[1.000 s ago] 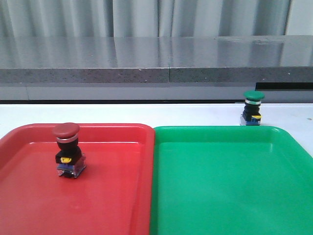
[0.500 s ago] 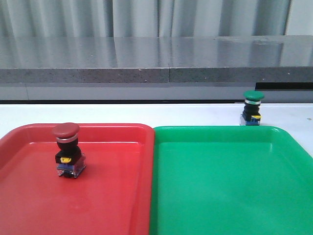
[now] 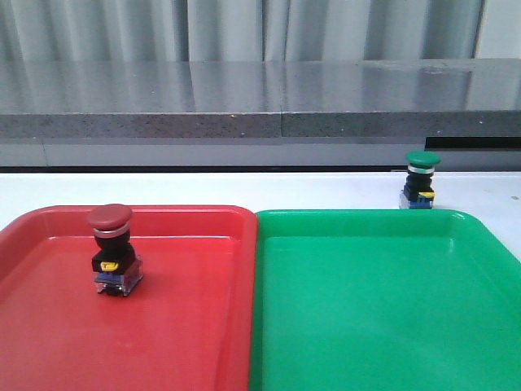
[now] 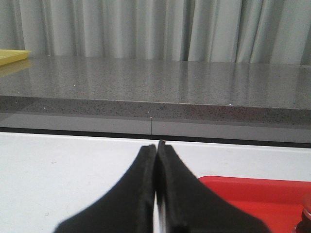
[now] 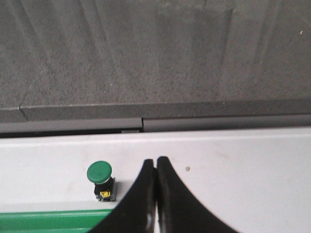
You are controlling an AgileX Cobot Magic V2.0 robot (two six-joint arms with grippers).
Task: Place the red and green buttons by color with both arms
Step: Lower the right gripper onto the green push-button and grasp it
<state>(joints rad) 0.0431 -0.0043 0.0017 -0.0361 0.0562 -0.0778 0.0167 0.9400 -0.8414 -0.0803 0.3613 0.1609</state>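
Red button (image 3: 111, 248) upright in glossy red tray (image 3: 187, 342); green button (image 3: 420, 180) on matte white tabletop (image 3: 244, 189) behind green tray (image 3: 383, 326). Left hand (image 4: 156, 145) and right hand (image 5: 155, 161): pointed fingers pressed together, holding nothing.

Trays (image 3: 244, 220), green button (image 3: 421, 181) on table (image 3: 203, 189)

No readable text, label, brand, number or sign shows anywhere.

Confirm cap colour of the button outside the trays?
Dark green cap; clearest in the right wrist view.
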